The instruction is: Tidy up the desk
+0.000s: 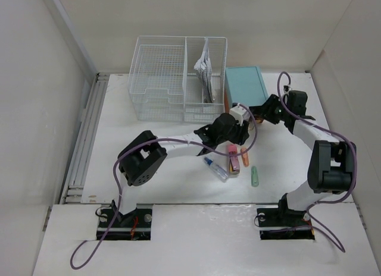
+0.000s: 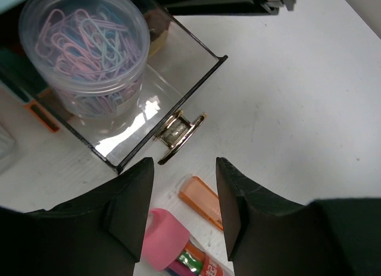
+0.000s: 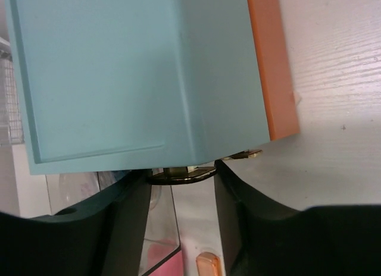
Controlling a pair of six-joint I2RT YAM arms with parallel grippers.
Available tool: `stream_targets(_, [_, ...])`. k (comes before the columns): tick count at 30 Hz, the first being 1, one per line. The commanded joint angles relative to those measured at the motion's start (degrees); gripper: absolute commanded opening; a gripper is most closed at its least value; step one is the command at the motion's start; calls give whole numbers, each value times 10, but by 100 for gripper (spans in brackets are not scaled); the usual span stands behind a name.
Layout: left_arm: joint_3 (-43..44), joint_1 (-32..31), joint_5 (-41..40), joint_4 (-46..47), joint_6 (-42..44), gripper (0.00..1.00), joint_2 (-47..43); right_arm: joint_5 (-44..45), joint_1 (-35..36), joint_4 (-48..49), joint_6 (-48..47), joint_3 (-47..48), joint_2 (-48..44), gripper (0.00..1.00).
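**Both pincers at the drawer box, loose items mid-tabletop**

On my overhead feed the tabletop (image 1: 113, 133) fills the middle and lower part of the view, with a grooved rail (image 1: 83, 139) along its 9 o'clock edge. At 12 o'clock stands a white wire basket (image 1: 156, 103). A teal drawer box (image 1: 245, 85) sits just beside it toward 1 o'clock.

The left wrist feed shows a clear drawer (image 2: 184, 74) pulled out, with a jar of paper clips (image 2: 83, 50) standing inside and a brass handle (image 2: 178, 132) on its front. My left pincer (image 2: 183, 169) hangs just short of that handle at its 6 o'clock. It is partly open and grips nothing. Beneath it lie a pink-capped marker (image 2: 164, 246) and an orange piece (image 2: 202, 201).

Near the tabletop's centre I also see a clear tube with a blue cap (image 1: 215, 169) and, at its 3 o'clock, a green stick (image 1: 255, 176).

My right pincer (image 3: 181, 184) is up against the teal box. Its fingers flank a brass pull (image 3: 178, 175), but I cannot tell whether they press on it.
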Motion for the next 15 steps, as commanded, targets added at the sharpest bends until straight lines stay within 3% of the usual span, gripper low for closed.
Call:
stream_targets(1, [27,15,-19,30,-7,43,-7,37,-4,87,23,-11,-24,47])
stream_targets(5, [32,33,-24,30,-7,43,-7,49,-4,104,34,-16,-24,36])
stream_targets(15, [90,63,-24,-2,-1,42,27,9,-4,63,9,-94,-103,35])
